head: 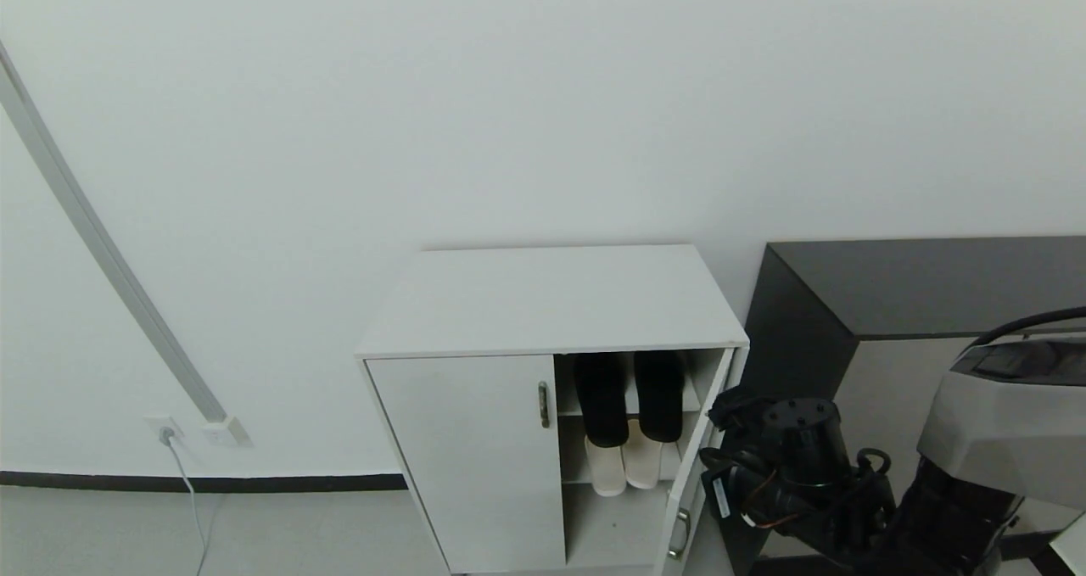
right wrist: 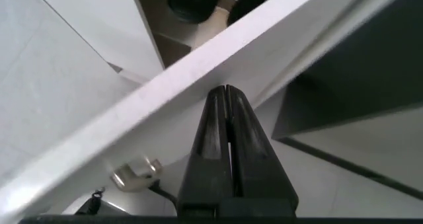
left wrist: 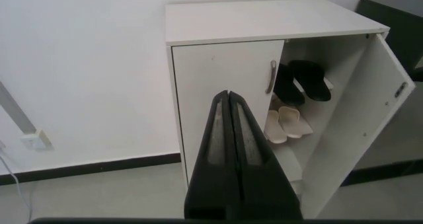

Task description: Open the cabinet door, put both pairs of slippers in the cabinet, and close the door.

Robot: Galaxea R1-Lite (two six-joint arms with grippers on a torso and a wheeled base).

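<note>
The cabinet (head: 551,304) stands at 6 o'clock in the head view, against the wall; its left door (head: 467,449) is shut, its right door (head: 691,483) swung out toward 5 o'clock and seen almost edge-on. Both pairs lie in the right-hand compartment: the black slippers (head: 628,398) on the upper shelf, their ends jutting past its front edge; the white slippers (head: 624,466) on the shelf just below, partly covered by the black pair, their far ends hidden inside.

A dark tabletop (head: 933,279) stands just beside the cabinet at 3 o'clock, cut off by the edge of the view; a wall socket (head: 165,430) with a plug and a hanging cable sits at 8 o'clock; a grey conduit (head: 85,220) runs slantwise up the wall toward 10 o'clock.

The left hand (left wrist: 229,138) is clenched on nothing, well apart from the cabinet and facing its front. The right hand (right wrist: 228,138) is likewise clenched and holds nothing; its tips lie at the outer face of the right door, near the door handle (right wrist: 135,174); whether they touch it cannot be told.
</note>
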